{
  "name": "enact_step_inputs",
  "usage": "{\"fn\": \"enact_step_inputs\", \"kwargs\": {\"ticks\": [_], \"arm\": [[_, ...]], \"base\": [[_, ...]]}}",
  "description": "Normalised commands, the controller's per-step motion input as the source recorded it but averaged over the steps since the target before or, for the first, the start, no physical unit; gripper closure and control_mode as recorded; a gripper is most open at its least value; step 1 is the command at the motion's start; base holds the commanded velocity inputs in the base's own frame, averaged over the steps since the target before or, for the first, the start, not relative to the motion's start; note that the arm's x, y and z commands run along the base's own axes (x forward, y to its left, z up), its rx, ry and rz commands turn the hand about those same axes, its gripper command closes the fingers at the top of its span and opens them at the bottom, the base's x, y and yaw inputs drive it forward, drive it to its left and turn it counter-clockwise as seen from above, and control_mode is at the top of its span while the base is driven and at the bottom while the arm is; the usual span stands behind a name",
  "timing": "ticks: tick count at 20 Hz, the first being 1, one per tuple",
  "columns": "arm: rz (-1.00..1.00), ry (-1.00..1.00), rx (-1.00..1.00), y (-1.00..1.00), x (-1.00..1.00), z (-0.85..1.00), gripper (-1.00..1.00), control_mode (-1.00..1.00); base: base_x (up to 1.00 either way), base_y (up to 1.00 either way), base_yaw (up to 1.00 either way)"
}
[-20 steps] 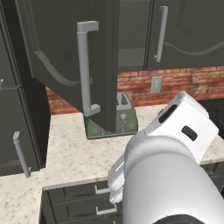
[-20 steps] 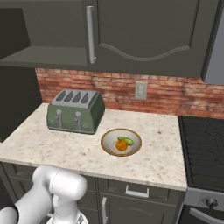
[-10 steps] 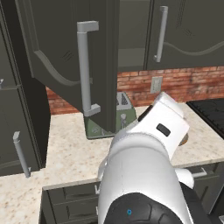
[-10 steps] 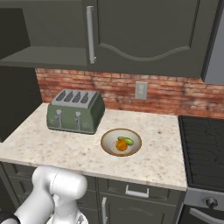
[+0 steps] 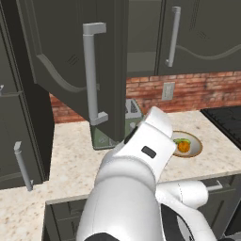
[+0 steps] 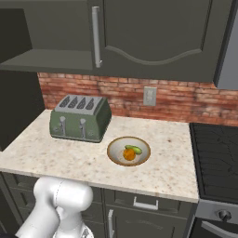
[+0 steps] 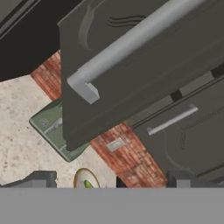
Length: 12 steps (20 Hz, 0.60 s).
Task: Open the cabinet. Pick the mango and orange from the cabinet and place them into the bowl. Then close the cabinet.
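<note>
The cabinet [image 5: 94, 70] is seen across the top of the left base view with its left door swung out toward the camera, the long silver handle [image 5: 92, 75] standing upright at upper centre; its right door [image 5: 197, 42] lies shut at the upper right, with its own handle; in the right base view the bare shelf [image 6: 46, 60] of the open half is seen at the upper left and the shut door [image 6: 153, 37] fills the upper middle; in the hand view the open door [image 7: 131, 65] is seen tilted across the upper half, its handle [image 7: 131, 43] running as a slanted bar, and the shut door [image 7: 188, 131] lies at the right.

The bowl [image 6: 113, 157] is set on the pale speckled table [image 6: 56, 158], at the centre of the right base view, just right of the green toaster [image 6: 81, 118]; the orange [image 6: 129, 154] and the mango [image 6: 134, 149] are lying inside it, touching each other; in the left base view the bowl [image 5: 195, 150] is partly hidden behind the arm at middle right, with the orange [image 5: 183, 147] showing in it; a red brick wall [image 6: 176, 100] is seen behind the table.

The pincer [image 7: 111, 180] is seen at the bottom of the hand view, its tips spread wide apart and nothing held between them; it is kept clear of the door handle, with the bowl's edge [image 7: 81, 177] seen between the tips, just right of the left one.
</note>
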Motion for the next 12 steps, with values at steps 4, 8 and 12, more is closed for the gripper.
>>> {"fn": "enact_step_inputs", "kwargs": {"ticks": [4, 8, 12], "arm": [[0.0, -0.02, -0.04, 0.17, 0.26, -0.09, -1.0, -1.0], [0.0, -0.03, -0.07, 0.25, 0.27, -0.12, -1.0, -1.0], [0.0, -0.03, -0.07, 0.23, 0.23, -0.07, -1.0, -1.0]], "base": [[0.0, 0.0, 0.0], [0.0, 0.0, 0.0], [0.0, 0.0, 0.0]]}}
